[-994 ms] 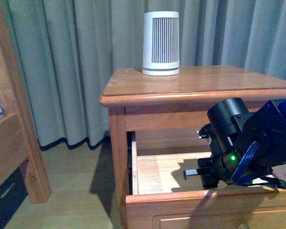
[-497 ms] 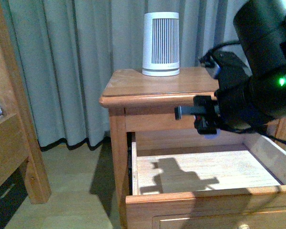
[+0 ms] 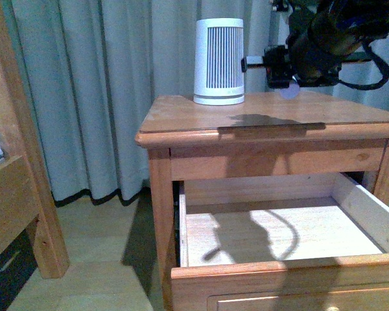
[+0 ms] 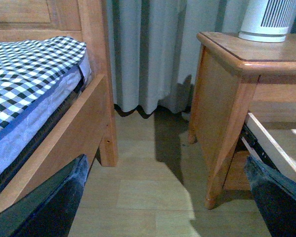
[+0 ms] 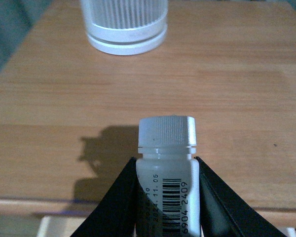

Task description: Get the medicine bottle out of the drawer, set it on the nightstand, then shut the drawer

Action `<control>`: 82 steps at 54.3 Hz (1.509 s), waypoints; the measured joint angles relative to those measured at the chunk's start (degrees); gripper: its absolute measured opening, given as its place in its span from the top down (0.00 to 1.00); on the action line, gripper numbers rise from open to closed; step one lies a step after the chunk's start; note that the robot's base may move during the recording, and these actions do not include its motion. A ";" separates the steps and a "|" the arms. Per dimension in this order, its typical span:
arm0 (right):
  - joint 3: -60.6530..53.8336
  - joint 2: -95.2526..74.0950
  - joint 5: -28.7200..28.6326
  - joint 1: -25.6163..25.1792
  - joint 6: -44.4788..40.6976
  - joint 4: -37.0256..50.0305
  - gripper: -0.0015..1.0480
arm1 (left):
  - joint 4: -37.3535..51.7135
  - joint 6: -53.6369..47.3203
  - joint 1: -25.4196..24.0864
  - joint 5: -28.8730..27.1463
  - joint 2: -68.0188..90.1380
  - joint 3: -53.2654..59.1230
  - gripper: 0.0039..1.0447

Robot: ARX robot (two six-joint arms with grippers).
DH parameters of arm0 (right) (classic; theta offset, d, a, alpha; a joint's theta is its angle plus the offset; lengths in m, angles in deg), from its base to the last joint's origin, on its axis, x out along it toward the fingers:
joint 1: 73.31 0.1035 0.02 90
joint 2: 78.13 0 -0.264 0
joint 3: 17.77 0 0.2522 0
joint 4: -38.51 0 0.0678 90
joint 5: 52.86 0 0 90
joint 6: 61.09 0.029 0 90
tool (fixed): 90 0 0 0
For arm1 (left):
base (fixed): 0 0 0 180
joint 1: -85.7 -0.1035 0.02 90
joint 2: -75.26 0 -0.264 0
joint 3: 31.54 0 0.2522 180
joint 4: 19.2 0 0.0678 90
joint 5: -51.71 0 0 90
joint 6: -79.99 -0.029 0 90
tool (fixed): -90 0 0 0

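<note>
Grey curtains back the nightstand [image 3: 181, 113], and its drawer [image 3: 279, 271] stands pulled out. I find my right pincer [image 5: 166, 165] clamped on the medicine bottle [image 5: 166, 143], clear above the nightstand top at 3 o'clock of the white slatted device [image 3: 219, 59]. My left pincer [image 4: 165, 197] hangs low with its fingers wide apart, facing the floor between bed [image 4: 34, 74] and nightstand.

Cool bluish light, sharp shadows across nightstand [image 3: 181, 110] top.

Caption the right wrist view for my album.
Black end effector gripping a small white plastic bottle above the reddish-brown wooden nightstand.
</note>
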 joint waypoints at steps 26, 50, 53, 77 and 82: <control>15.26 -8.22 0.83 -1.77 -2.45 -3.93 0.19 | 0.00 0.00 0.00 0.00 0.00 0.00 0.06; -33.33 32.06 -9.55 2.10 -2.32 17.14 0.25 | 0.00 0.00 0.00 0.00 0.00 0.00 0.06; -41.24 37.18 -9.79 2.73 -2.29 18.95 0.35 | 0.00 0.00 0.00 0.00 0.00 0.00 0.06; -69.40 34.25 -9.11 2.69 -1.55 25.99 0.97 | 0.00 0.00 0.00 0.00 0.00 0.00 0.06; -70.16 33.75 -8.55 2.73 -1.57 26.60 0.97 | 0.00 0.00 0.00 0.00 0.00 0.00 0.06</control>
